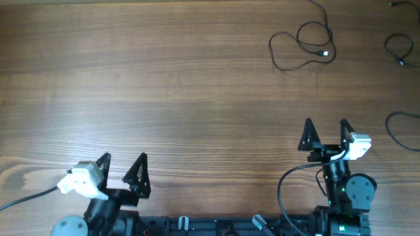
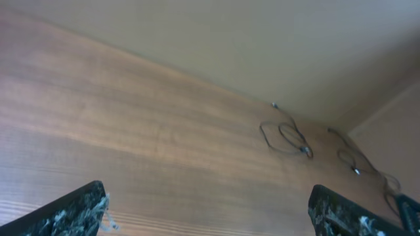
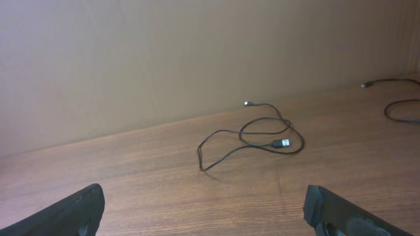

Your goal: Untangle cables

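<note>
Several cables (image 1: 303, 44) well beyond the fingers (image 1: 307, 134)

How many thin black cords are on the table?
3 visible: a looped cable at the far side, right of centre; a second cable in the far right corner; a third cable at the right edge. Some run off frame; more may be hidden.

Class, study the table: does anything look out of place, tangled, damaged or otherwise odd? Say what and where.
Only mildly: the USB cable at the far right lies in loops that cross themselves. A second cable and a third cable run off the overhead view's right edge, apart from it. Nothing looks damaged or spilled.
</note>
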{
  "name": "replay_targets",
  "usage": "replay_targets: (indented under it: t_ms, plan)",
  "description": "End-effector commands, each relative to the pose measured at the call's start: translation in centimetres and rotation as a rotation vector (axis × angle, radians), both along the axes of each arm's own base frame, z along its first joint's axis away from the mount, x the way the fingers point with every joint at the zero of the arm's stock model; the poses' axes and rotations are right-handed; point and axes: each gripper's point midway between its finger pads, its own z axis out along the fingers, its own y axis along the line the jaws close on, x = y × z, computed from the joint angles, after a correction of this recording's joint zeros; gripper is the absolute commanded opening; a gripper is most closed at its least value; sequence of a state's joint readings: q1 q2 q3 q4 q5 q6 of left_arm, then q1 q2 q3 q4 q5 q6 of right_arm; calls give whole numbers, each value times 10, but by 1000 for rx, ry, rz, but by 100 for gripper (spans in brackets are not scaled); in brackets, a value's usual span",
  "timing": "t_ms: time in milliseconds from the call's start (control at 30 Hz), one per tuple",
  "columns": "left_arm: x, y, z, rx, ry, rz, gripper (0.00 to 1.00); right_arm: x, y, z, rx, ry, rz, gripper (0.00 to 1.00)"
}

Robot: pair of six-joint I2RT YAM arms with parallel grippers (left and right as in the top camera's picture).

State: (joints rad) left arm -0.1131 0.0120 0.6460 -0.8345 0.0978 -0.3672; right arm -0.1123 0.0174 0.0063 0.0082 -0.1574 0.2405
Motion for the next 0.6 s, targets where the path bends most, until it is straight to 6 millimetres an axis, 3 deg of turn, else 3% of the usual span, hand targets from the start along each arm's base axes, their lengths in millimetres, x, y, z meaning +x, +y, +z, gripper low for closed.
replay_targets:
  t_ms: [0,433,567]
  plan:
    - [10,3,1,38,-51,18,100,-1,5,4,4,-17,24,100]
    - [15,-4,21,124,-165,-32,100,-1,4,4,3,-17,24,100]
    - [28,-6,14,122,-191,-42,100,-1,4,4,4,-17,24,100]
